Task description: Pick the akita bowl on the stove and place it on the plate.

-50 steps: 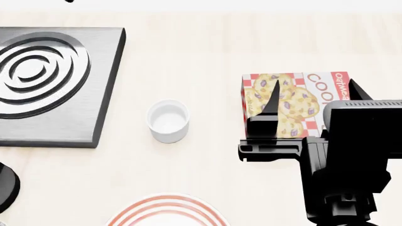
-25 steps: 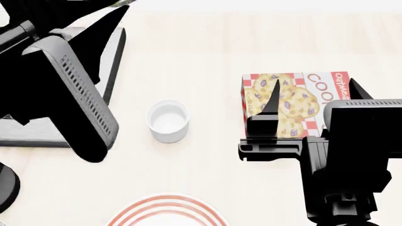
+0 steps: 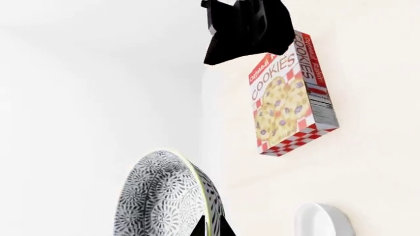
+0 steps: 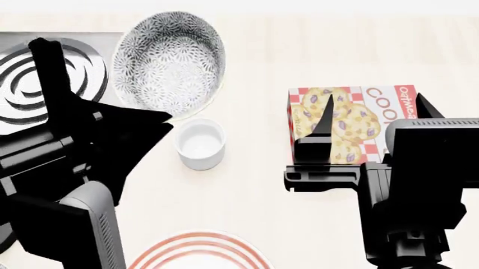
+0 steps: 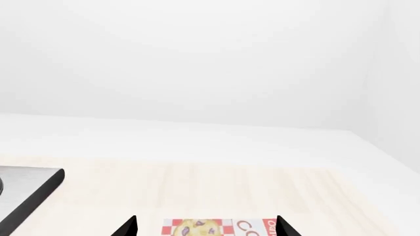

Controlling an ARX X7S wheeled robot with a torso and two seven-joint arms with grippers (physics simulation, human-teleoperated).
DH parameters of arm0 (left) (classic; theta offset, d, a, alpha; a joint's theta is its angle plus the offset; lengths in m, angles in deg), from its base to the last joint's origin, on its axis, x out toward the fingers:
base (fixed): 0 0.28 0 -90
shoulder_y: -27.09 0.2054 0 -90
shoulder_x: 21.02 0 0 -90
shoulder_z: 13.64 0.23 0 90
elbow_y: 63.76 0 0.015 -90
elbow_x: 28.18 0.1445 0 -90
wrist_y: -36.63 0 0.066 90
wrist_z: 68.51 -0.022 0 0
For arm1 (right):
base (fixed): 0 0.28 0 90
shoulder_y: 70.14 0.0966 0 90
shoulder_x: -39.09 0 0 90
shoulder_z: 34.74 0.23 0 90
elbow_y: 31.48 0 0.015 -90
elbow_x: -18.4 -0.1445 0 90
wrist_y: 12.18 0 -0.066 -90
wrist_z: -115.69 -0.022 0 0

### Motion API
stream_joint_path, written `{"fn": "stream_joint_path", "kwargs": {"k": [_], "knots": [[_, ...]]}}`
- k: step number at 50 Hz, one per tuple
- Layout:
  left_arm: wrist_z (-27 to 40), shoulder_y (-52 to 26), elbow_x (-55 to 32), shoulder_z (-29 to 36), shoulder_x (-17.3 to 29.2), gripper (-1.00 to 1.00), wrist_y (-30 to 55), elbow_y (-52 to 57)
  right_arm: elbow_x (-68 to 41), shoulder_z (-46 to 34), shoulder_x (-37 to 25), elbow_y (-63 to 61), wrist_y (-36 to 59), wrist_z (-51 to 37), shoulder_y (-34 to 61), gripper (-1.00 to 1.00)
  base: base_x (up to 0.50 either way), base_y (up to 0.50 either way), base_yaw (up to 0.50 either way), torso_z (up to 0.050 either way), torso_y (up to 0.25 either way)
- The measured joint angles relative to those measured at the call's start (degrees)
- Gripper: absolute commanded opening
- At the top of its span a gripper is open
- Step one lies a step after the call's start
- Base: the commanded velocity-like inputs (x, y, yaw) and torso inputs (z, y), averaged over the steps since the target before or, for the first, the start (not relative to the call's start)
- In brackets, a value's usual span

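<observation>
Head view, left to right. The stove [image 4: 19, 84] showed bare burner rings, as it had a second before. The left gripper [image 4: 161, 120], absent a second earlier and sweeping across the stove half a second earlier, held the akita bowl [image 4: 168, 61] by its rim, jaws closed on it, tilted and raised beside the white cup [image 4: 201, 144]. The plate [image 4: 198, 252] lay at the near edge with open table between. The right gripper [image 4: 371, 115] hung unchanged, jaws spread, empty, over the cookie box [image 4: 351, 120].
</observation>
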Motion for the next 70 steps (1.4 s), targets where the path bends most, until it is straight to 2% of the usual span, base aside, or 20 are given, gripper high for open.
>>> {"fn": "stream_joint_path", "kwargs": {"k": [24,70], "knots": [[-1.83,4.71,4.21,7.29,2.84,-1.0,-0.47,3.3,-0.45,-0.16,-0.29,0.0,-0.22,-0.45,-0.04,1.0,0.0,0.0,0.0,0.0,0.0],[2.44,14.68,8.71,14.89,1.79,-1.0,2.38,8.16,-1.43,-0.48,-0.9,-0.07,-0.48,-1.27,-0.02,1.0,0.0,0.0,0.0,0.0,0.0]]}}
